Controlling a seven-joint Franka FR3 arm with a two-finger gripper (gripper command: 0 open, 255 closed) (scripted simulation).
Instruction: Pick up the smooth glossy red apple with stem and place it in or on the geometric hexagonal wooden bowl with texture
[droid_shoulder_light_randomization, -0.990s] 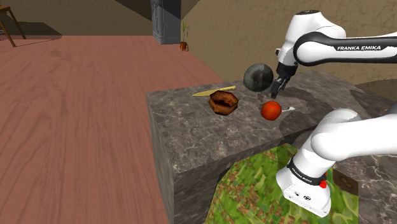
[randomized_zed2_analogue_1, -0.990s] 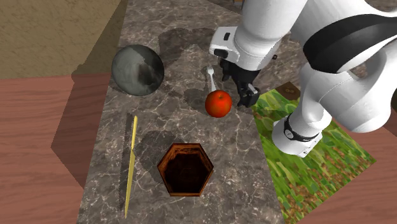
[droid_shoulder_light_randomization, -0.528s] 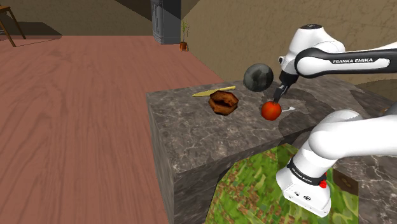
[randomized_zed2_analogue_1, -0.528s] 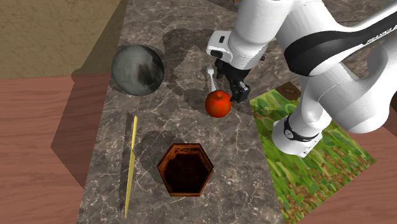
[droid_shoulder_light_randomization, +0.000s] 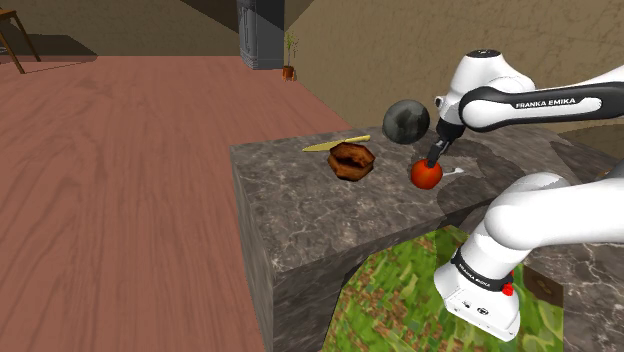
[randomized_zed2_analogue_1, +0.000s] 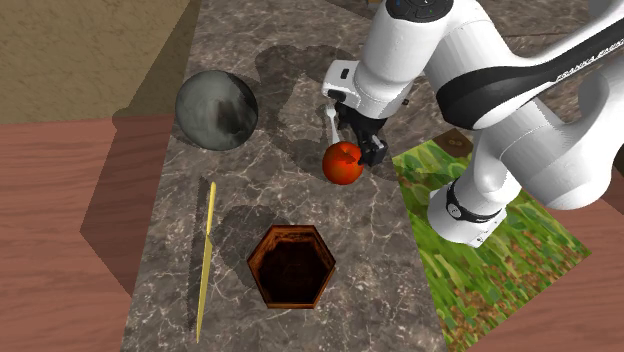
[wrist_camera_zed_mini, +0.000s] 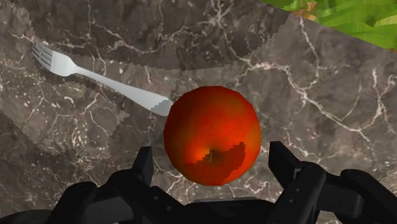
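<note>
I was down over the red apple (wrist_camera_zed_mini: 212, 133) with my gripper (wrist_camera_zed_mini: 212, 158) open.

My two black fingers (wrist_camera_zed_mini: 143, 167) stood wide apart, one on each side of the apple. Neither one touched it, so I held nothing. The apple sat on the dark marble counter (randomized_zed2_analogue_1: 370, 260), and the little dip at its top faced me. A silver fork (wrist_camera_zed_mini: 102, 79) lay on the counter just beside it. Its handle ran up to the apple and its prongs pointed away. The brown six-sided bowl (randomized_zed2_analogue_1: 291, 231) stood on the same counter, apart from the apple, with nothing in it. A thin yellow knife (randomized_zed2_analogue_1: 206, 258) lay near the bowl. A big dark grey ball (randomized_zed2_analogue_1: 216, 110) sat well apart from the apple.
</note>
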